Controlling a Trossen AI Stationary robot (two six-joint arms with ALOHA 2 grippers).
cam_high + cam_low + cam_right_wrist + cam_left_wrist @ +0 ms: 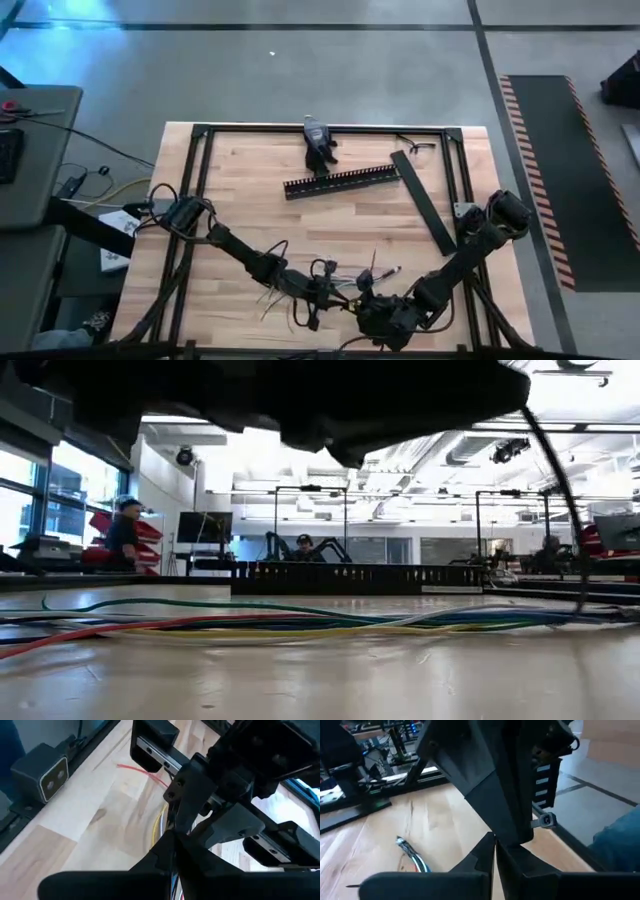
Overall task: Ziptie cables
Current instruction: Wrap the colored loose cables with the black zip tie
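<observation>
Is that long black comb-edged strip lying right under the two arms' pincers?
No. In the overhead view the comb-edged strip lies far from the pincers, which meet over the cables at the table's near edge.

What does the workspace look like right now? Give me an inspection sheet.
Surface: wooden table inside a black frame.
Job's things: cables lie in a loose bundle at the near edge; a ziptie head shows in the left wrist view.
Clutter: black comb-edged duct, flat black strip, and a small dark tool at the far edge.
Grippers: left pincer and right pincer meet over the bundle.
Cables: coloured strands run flat across the wood.
Surroundings: people and other rigs beyond the table.
</observation>
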